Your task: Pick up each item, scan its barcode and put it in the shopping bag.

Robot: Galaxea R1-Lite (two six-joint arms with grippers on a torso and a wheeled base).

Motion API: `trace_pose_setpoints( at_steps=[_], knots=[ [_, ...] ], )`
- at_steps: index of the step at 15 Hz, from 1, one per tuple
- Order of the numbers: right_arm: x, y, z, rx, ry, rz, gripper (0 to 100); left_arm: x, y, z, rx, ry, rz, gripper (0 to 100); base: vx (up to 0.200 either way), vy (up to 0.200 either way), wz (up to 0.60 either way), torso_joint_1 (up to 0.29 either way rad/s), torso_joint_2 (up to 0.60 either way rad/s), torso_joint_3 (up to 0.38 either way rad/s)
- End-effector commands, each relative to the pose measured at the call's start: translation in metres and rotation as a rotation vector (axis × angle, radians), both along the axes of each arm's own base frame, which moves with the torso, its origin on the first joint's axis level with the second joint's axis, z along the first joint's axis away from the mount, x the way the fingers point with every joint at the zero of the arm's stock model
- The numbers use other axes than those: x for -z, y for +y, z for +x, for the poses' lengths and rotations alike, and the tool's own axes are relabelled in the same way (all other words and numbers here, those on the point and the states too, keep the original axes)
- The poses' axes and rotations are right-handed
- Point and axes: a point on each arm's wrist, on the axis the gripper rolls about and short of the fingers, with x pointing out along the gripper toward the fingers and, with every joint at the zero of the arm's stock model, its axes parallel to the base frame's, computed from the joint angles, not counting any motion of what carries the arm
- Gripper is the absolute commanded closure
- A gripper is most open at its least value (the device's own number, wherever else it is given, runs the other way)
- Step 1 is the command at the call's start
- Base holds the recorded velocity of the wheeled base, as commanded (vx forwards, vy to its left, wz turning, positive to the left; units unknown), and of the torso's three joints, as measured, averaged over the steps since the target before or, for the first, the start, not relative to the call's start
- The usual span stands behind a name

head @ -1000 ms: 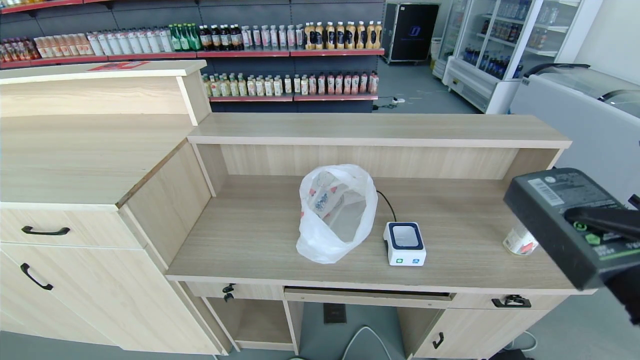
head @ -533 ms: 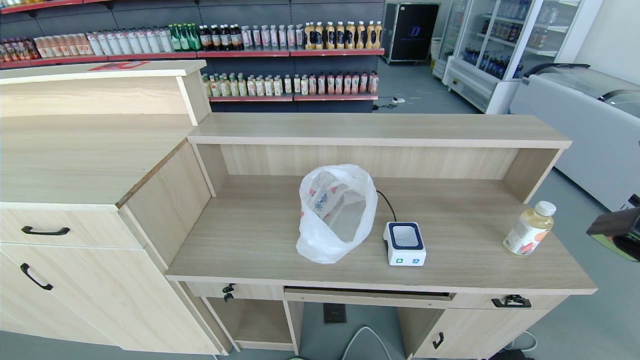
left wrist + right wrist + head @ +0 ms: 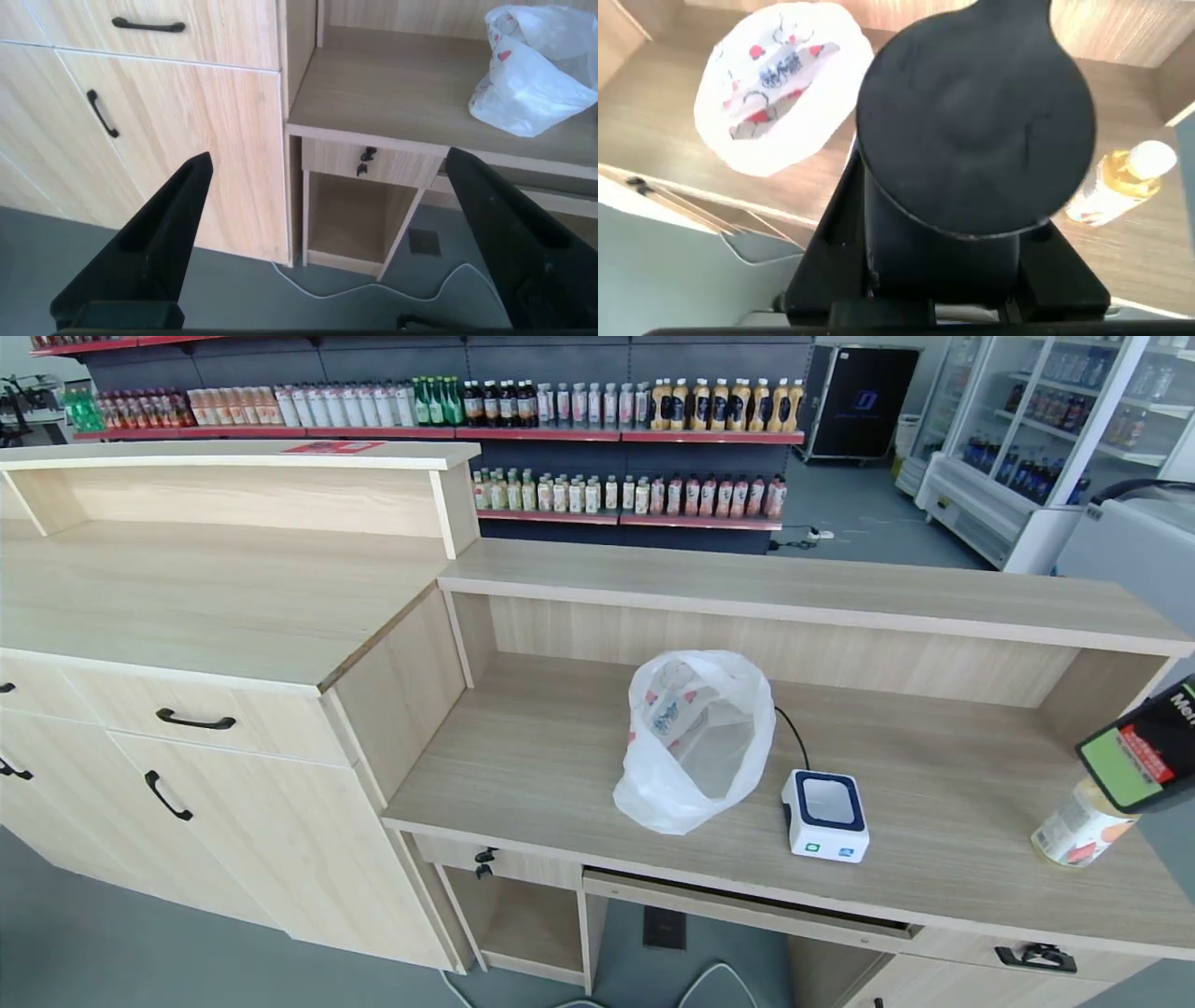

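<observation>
My right gripper (image 3: 943,275) is shut on a black canister (image 3: 971,140) with a green and red label, which hangs at the counter's right end (image 3: 1139,751). Just beneath it a yellowish drink bottle (image 3: 1078,826) stands on the desk, its top hidden by the canister; its white cap shows beside the canister (image 3: 1120,182). The white shopping bag (image 3: 695,737) sits mid-desk, mouth open, with only its own printed wall showing inside. A white barcode scanner (image 3: 826,812) lies to its right. My left gripper (image 3: 327,233) hangs open and holds nothing, low off the desk's left front corner.
The desk (image 3: 560,775) has a raised back ledge (image 3: 794,588) and a taller counter (image 3: 187,597) on its left. A cable (image 3: 794,737) runs from the scanner behind the bag. Drawers and black handles (image 3: 148,24) face the left gripper.
The head camera has swung left, shifting the whole scene right. The canister went from close in front of the camera out to the right edge, and now hangs over the bottle.
</observation>
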Motion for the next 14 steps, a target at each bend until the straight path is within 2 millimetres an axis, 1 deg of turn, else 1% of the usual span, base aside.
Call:
trace_pose_setpoints(
  at_steps=[1, 2, 3, 4, 5, 6, 7, 8, 9, 10, 11, 13, 14],
  knots=[
    [0.032, -0.024, 0.082, 0.030, 0.119, 0.255, 100, 0.000, 0.000, 0.000, 0.000, 0.000, 0.000, 0, 0.000, 0.000, 0.00, 0.000, 0.00, 0.000],
    [0.049, -0.032, 0.105, 0.035, 0.167, 0.278, 100, 0.000, 0.000, 0.000, 0.000, 0.000, 0.000, 0, 0.000, 0.000, 0.00, 0.000, 0.00, 0.000],
    [0.059, -0.039, 0.125, 0.033, 0.194, 0.293, 100, 0.000, 0.000, 0.000, 0.000, 0.000, 0.000, 0, 0.000, 0.000, 0.00, 0.000, 0.00, 0.000],
    [0.069, -0.046, 0.140, -0.003, 0.202, 0.311, 100, 0.000, 0.000, 0.000, 0.000, 0.000, 0.000, 0, 0.000, 0.000, 0.00, 0.000, 0.00, 0.000],
    [0.074, -0.054, 0.149, -0.071, 0.192, 0.331, 100, 0.000, 0.000, 0.000, 0.000, 0.000, 0.000, 0, 0.000, 0.000, 0.00, 0.000, 0.00, 0.000],
    [0.078, -0.063, 0.154, -0.135, 0.187, 0.349, 100, 0.000, 0.000, 0.000, 0.000, 0.000, 0.000, 0, 0.000, 0.000, 0.00, 0.000, 0.00, 0.000],
    [0.078, -0.064, 0.154, -0.140, 0.186, 0.350, 100, 0.000, 0.000, 0.000, 0.000, 0.000, 0.000, 0, 0.000, 0.000, 0.00, 0.000, 0.00, 0.000],
    [0.085, -0.071, 0.161, -0.249, 0.187, 0.382, 100, 0.000, 0.000, 0.000, 0.000, 0.000, 0.000, 0, 0.000, 0.000, 0.00, 0.000, 0.00, 0.000],
    [0.086, -0.072, 0.162, -0.267, 0.188, 0.386, 100, 0.000, 0.000, 0.000, 0.000, 0.000, 0.000, 0, 0.000, 0.000, 0.00, 0.000, 0.00, 0.000],
    [0.090, -0.071, 0.162, -0.342, 0.186, 0.389, 100, 0.000, 0.000, 0.000, 0.000, 0.000, 0.000, 0, 0.000, 0.000, 0.00, 0.000, 0.00, 0.000],
    [0.094, -0.070, 0.160, -0.372, 0.194, 0.391, 100, 0.000, 0.000, 0.000, 0.000, 0.000, 0.000, 0, 0.000, 0.000, 0.00, 0.000, 0.00, 0.000],
    [0.106, -0.067, 0.157, -0.407, 0.219, 0.400, 100, 0.000, 0.000, 0.000, 0.000, 0.000, 0.000, 0, 0.000, 0.000, 0.00, 0.000, 0.00, 0.000],
    [0.112, -0.067, 0.160, -0.410, 0.233, 0.409, 100, 0.000, 0.000, 0.000, 0.000, 0.000, 0.000, 0, 0.000, 0.000, 0.00, 0.000, 0.00, 0.000]
  ],
)
